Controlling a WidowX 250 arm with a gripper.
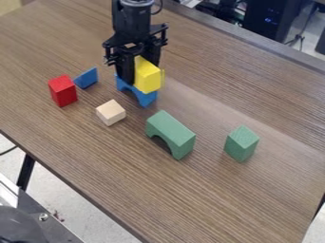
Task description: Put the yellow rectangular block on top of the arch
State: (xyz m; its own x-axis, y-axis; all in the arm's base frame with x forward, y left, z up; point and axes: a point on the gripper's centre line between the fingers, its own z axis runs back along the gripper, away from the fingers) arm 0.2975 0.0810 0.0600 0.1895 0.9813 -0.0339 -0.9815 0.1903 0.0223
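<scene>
The claw (143, 72) hangs over the upper middle of the tabletop (82, 142) with the yellow block (149, 79) pinched between its fingers, right above the blue arch (146, 98), though whether block and arch touch I cannot tell. In the camera view, the red block (62, 91) and blue triangular block (87, 78) sit close together to the left, the pale wooden cube (111, 113) lies nearer the camera, and the green arch (171, 132) stands between that cube and the upright green block (241, 143)
</scene>
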